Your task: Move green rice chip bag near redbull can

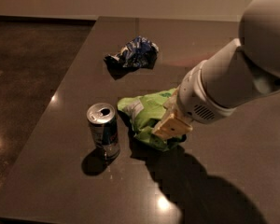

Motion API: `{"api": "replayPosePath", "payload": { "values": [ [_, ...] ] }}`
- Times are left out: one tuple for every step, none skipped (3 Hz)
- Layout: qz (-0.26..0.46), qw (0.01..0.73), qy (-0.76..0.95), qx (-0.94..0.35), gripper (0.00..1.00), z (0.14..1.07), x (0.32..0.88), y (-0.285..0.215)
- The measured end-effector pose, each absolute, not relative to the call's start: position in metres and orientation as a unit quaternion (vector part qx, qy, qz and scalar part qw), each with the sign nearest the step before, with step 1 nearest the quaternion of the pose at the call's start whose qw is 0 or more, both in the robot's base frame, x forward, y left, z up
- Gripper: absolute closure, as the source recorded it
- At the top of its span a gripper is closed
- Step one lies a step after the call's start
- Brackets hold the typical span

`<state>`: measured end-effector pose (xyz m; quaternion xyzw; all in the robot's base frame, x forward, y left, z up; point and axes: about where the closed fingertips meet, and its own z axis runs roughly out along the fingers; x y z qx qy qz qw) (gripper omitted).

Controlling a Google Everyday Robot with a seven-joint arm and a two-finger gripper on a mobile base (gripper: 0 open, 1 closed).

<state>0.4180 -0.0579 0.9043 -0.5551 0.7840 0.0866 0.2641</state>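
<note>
The green rice chip bag (147,115) is lime green with a white patch and lies crumpled on the dark table, just right of the redbull can (104,130). The can stands upright, silver with blue panels, its tab top open. My gripper (170,127) comes in from the right on a thick white arm. It sits on the bag's right side and is opening to release the bag. A narrow gap separates the bag's left edge from the can.
A small dark-blue-and-white crumpled bag (133,54) lies farther back on the table (74,185). The table's left edge runs diagonally beside the can, with brown floor (28,78) beyond it. My arm covers the table's right side.
</note>
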Motion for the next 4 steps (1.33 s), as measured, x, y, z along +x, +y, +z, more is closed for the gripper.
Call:
{"api": "replayPosePath", "payload": {
  "values": [
    [0.091,0.265,0.777,-0.564,0.61,0.9028,0.4141,-0.0486],
    [0.091,0.265,0.776,-0.565,0.38,0.9031,0.4137,-0.0472],
    [0.091,0.265,0.775,-0.566,0.14,0.9035,0.4133,-0.0461],
    [0.090,0.266,0.774,-0.567,0.00,0.9039,0.4130,-0.0450]
  ]
}}
